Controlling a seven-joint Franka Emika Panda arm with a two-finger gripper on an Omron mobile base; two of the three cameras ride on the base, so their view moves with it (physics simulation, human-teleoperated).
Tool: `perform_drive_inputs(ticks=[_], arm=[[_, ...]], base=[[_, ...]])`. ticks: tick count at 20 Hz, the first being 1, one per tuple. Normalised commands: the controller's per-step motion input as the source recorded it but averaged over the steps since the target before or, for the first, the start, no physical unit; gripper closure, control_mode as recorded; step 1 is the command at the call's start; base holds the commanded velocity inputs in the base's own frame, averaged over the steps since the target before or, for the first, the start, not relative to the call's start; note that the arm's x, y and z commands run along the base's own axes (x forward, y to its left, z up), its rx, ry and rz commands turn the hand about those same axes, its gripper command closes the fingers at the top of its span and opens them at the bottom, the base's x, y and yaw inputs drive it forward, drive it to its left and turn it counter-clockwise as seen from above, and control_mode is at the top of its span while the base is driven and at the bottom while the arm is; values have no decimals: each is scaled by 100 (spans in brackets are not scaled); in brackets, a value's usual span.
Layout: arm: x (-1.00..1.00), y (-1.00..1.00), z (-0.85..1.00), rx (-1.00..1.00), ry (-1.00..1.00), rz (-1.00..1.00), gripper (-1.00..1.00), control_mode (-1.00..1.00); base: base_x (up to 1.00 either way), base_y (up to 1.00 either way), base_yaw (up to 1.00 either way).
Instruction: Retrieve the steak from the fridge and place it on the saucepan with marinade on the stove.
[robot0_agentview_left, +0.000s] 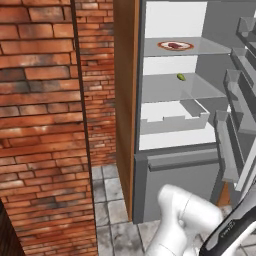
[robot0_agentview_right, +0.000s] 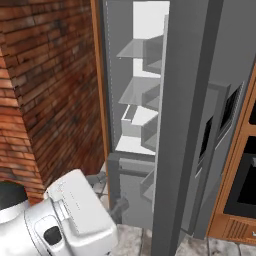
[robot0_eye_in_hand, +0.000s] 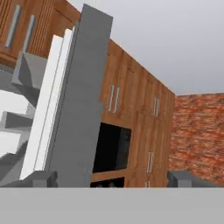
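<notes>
fridge (robot0_agentview_left: 170, 150) open, door (robot0_agentview_right: 185, 125) cut off at frame top | steak (robot0_agentview_left: 175, 45) on plate (robot0_agentview_left: 163, 45), top shelf, small, blurred | gripper (robot0_eye_in_hand: 112, 179) beside door edge, jaws apart, empty

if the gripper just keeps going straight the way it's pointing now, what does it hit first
Probably the open fridge door. In the hand view the open gripper points just past the door's grey edge toward the wooden cabinets and a dark oven opening behind; depth is unclear, so it might slip by and meet those instead.
</notes>
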Motion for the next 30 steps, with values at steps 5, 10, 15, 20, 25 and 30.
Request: perform_drive_inputs(ticks=[5, 10, 15, 20, 25, 30], arm=[[-1, 100, 2, -49, 36, -2, -100, -100], [5, 100, -6, -53, 39, 0, -100, -100], [34, 89, -21, -46, 44, 0, -100, -100], [64, 41, -6, -37, 73, 0, -100, -100], [67, -1, -24, -20, 36, 0, -100, -100], [69, -34, -54, -3, 1, 0, -100, -100]], base=[[0, 0, 0], [0, 0, 0], [0, 0, 0], [0, 0, 0], [0, 0, 0], [0, 0, 0]])
